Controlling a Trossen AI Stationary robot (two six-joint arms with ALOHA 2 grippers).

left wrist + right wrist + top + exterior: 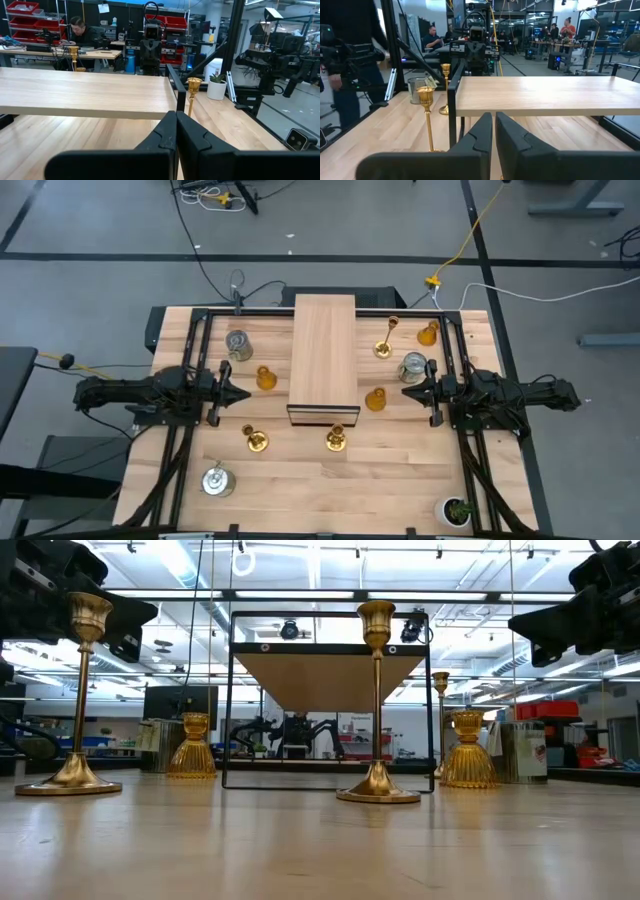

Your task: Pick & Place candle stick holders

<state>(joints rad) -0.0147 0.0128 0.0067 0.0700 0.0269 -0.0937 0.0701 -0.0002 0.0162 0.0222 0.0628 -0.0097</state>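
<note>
Gold candlestick at six o'clock: likely rigid, slippery, top-heavy; best taken mid-stem. Left gripper, right gripper: fingers together, empty.

Nine holders upright around the centre – gold candlesticks 6, 7, 1 o'clock; silver cans 10, 2, 8; amber holders 9, 4, 1.

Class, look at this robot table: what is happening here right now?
Nothing is being handled at the moment. The left gripper and the right gripper hang shut and empty on either side of the raised wooden shelf. Gold candlesticks, amber holders and silver cans stand scattered on the table around it. The shelf top is bare, and a small potted plant sits in a corner.
</note>
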